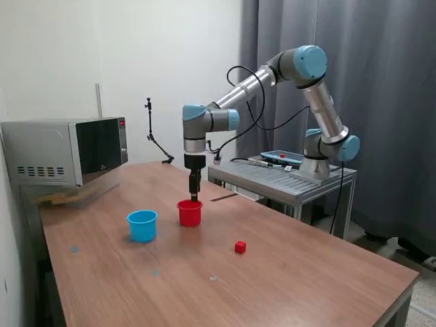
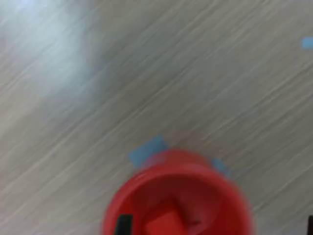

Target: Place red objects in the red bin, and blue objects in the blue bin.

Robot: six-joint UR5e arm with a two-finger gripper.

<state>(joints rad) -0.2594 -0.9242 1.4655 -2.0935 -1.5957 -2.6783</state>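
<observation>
The two-finger gripper (image 1: 195, 198) above the round red plastic cup (image 1: 190, 213) is open; the remaining small red cube (image 1: 240, 247), well apart from it, looks light, rigid, best pinched across flat faces

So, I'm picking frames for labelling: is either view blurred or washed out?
Wrist view: blurred throughout, the red cup smeared, with a pale glare patch on the table. Exterior view: sharp and evenly lit; the red cube and blue cup read clearly.

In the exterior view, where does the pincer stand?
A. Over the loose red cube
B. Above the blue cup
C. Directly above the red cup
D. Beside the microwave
C: the pincer hangs right over the rim of the red cup, apart from the blue cup.
</observation>
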